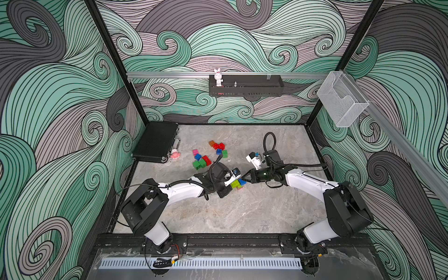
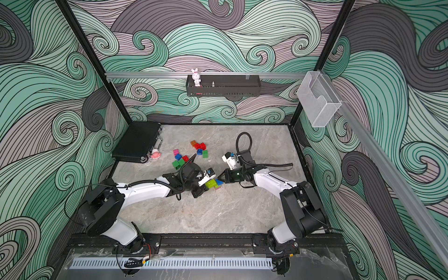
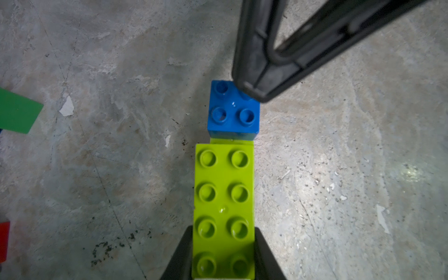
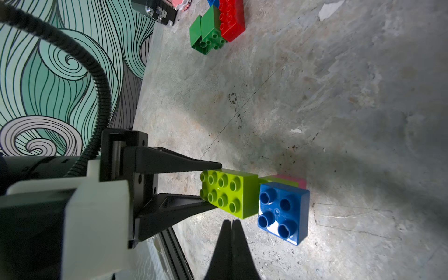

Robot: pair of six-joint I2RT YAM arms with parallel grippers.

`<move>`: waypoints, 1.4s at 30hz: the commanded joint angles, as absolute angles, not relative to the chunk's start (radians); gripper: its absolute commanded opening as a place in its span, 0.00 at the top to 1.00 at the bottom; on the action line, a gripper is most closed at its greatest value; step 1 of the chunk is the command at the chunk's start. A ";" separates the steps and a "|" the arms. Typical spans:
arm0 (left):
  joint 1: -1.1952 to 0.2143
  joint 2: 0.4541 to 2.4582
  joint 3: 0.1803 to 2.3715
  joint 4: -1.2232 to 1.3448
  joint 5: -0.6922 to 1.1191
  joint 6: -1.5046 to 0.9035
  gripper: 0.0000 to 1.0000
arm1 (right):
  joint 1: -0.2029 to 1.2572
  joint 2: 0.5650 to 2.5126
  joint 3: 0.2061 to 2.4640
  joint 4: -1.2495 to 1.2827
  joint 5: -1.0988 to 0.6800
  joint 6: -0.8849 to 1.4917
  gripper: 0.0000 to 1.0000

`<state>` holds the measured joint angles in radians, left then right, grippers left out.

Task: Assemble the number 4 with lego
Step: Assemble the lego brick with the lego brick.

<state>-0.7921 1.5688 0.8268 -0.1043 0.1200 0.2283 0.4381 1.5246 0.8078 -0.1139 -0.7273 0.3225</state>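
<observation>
Swirl-patterned walls (image 1: pixel 242 36), grey marbled tabletop (image 1: pixel 242 213)

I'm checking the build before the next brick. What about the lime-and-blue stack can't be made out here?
- Left wrist view: the shut right end effector covers one stud of the blue brick; contact unclear.
- Right wrist view: the blue brick hides most of the pink brick.
- In both top views: the left end effector covers part of the lime brick; joints too small to judge.
</observation>
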 commanded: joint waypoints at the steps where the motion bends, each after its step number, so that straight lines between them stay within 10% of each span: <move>1: -0.788 1.581 0.854 -0.085 0.161 0.235 1.00 | 0.437 1.535 0.830 -0.099 -0.753 0.328 1.00; 42: -0.788 1.646 0.879 -0.103 0.156 0.227 1.00 | 0.466 1.669 0.859 -0.162 -0.753 0.307 1.00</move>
